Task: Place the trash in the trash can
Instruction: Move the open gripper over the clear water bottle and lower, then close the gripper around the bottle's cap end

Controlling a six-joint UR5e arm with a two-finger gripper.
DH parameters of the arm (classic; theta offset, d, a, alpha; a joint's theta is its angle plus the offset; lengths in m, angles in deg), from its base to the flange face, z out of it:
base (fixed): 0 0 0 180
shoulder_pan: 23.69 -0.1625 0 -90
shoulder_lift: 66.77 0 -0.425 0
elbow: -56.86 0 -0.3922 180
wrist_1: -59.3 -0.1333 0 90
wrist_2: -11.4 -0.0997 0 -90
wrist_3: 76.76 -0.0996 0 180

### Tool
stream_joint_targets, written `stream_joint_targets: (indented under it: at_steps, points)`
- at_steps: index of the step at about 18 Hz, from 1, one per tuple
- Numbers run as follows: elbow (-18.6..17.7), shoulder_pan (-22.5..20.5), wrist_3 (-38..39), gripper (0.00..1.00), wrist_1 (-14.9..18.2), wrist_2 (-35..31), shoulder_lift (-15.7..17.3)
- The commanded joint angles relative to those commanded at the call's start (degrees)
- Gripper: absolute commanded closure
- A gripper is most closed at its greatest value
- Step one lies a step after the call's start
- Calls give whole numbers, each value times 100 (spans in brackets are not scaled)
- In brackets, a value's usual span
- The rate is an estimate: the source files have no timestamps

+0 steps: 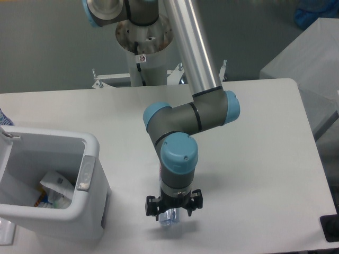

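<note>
White tabletop (254,159) fills most of the view, with a grey floor behind it and the arm's pedestal (143,50) standing at the far edge. UR5e arm (193,63), silver tube with grey joints and light-blue end caps, reaches from that pedestal down toward the near edge of the table, its wrist pointing straight down.

Trash can (50,185), a white rectangular bin with a thick rounded rim, stands at the near left of the table; a grey handle strip (85,172) runs along its right-hand rim. Inside, on the bottom, lies the crumpled wrapper (55,184), clear-white with dark print, beside some other small coloured scraps that are too blurred to identify.

Gripper (174,209), black, hangs low over the table to the right of the bin, well apart from it. Its two fingers flank the water bottle (168,216), which lies on the tabletop directly under the wrist; only the bottle's near end shows, clear with a bluish tint, the rest being hidden by the wrist and gripper body. Fingers stand on either side of the bottle, but they are open and do not press against it.

Dark object (329,228) sits at the table's near right corner, cut off by the frame.
</note>
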Motion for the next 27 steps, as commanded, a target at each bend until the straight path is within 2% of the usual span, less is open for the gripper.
stream_joint_targets:
  at_steps: [15,20,23,27]
  points:
    - [87,35,-116,5,-26,-9,-325]
    - [96,35,-116,7,-26,-17,-351]
    - [88,35,-116,15,-26,-123,-352]
    - [70,35,-116,18,-26,-123,-352]
